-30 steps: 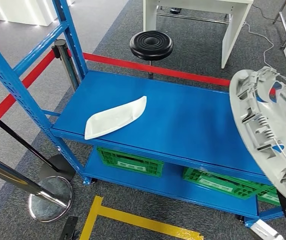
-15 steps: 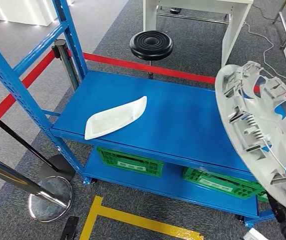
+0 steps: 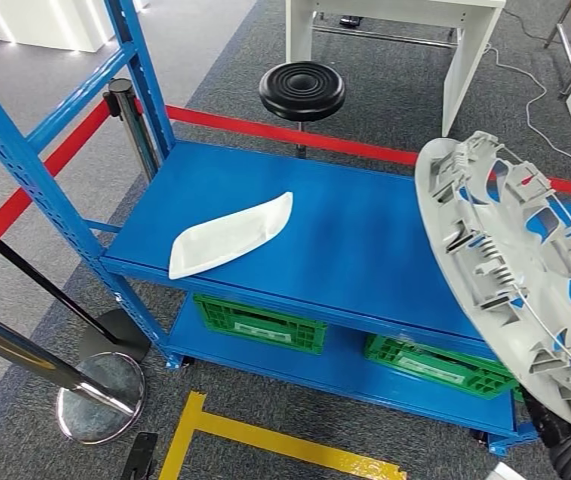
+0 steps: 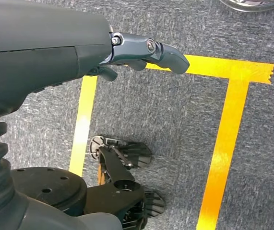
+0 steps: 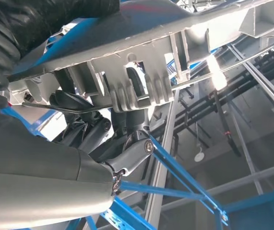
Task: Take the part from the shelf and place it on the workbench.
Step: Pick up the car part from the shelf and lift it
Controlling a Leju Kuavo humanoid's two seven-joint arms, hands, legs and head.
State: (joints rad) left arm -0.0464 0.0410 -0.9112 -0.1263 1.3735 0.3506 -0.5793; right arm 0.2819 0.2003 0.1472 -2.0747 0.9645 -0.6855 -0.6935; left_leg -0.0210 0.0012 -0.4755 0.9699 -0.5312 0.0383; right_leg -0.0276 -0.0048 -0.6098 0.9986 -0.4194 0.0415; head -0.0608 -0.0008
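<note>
While we carry the hubcap [image 3: 520,270] in our right hand [image 5: 124,129], it hangs tilted above the right end of the blue shelf [image 3: 357,240], ribbed back side toward our head. We judge it light and stiff, a thin moulded plastic disc whose clips and wire ring could snap or snag, so the rim and its ribs seem the safest hold. Our fingers [image 5: 74,103] wrap the rim from beneath, thumb pressed against the ribbing. Our left hand [image 4: 142,50] hangs over the grey floor and yellow tape [image 4: 224,143], holding nothing, fingers loosely extended. A white curved part [image 3: 229,237] lies on the shelf deck, well apart from the hubcap. Compared with a second ago, the hubcap has moved leftward and covers more of the shelf.
</note>
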